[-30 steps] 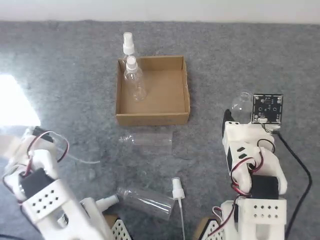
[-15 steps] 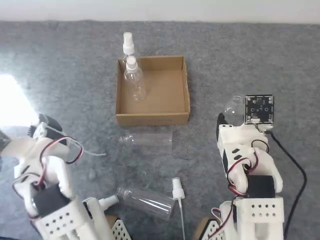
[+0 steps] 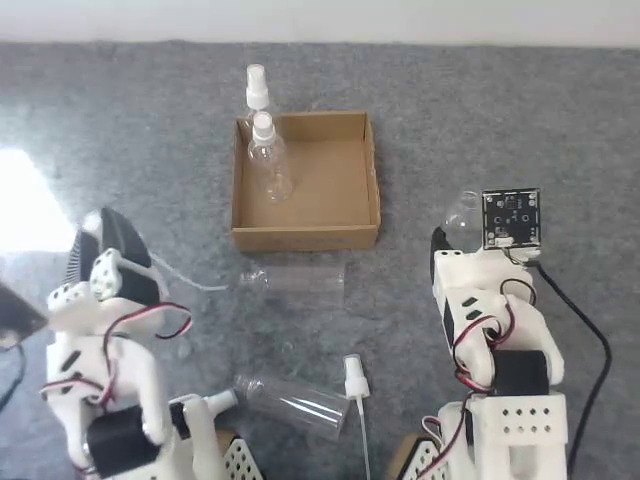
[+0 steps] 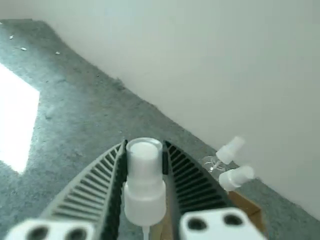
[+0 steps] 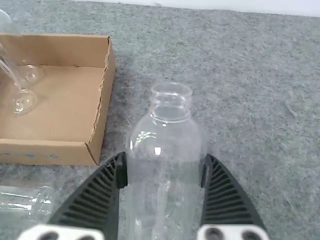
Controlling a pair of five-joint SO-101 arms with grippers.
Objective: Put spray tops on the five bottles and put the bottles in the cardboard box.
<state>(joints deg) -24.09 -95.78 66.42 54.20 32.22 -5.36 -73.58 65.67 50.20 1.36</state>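
White spray top (image 4: 144, 182) clamped between left fingers (image 4: 97, 187), left of cardboard box (image 3: 305, 238). Open-necked bottle (image 5: 167, 135) gripped between right fingers (image 5: 92, 202), right of box.

Bright, even light; 1 blown-out glare patch (image 3: 25, 200) (left side) on the grey mat (image 3: 480, 110).

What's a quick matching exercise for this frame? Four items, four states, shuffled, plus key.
Items:
1. left gripper
2. right gripper
3. box
4. bottle lying before box

States:
A. contains a capped bottle
B. shut on open bottle
C. on its side, no top
D. shut on spray top

Pairs: 1-D, 2-B, 3-A, 4-C
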